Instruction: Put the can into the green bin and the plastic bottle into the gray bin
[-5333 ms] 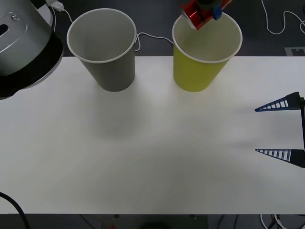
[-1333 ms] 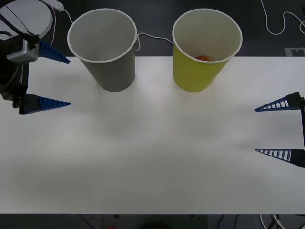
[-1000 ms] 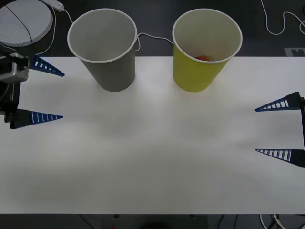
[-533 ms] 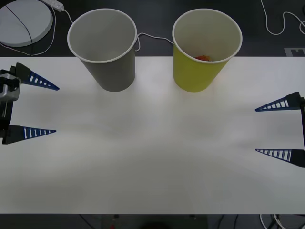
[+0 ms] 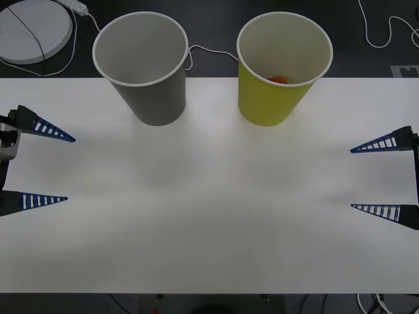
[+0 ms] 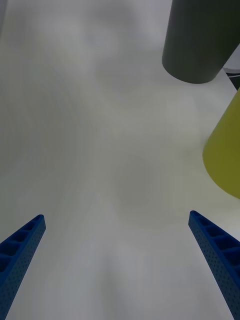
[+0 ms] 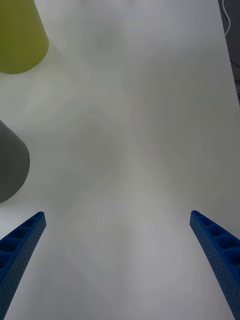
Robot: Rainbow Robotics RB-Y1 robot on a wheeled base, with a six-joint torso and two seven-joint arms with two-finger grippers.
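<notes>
Two pairs of blue, ribbed, tapered fingers, pointed tips, on black and gray mounts.

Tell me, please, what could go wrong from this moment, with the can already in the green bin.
1. The gray bin looks empty, so that half of the task may stay undone.
2. Both bins are tall and taper to a narrow base; a sideways sweep by the open left end effector might tip the gray one.
3. The can lies deep in the green bin, hard to retrieve.
</notes>
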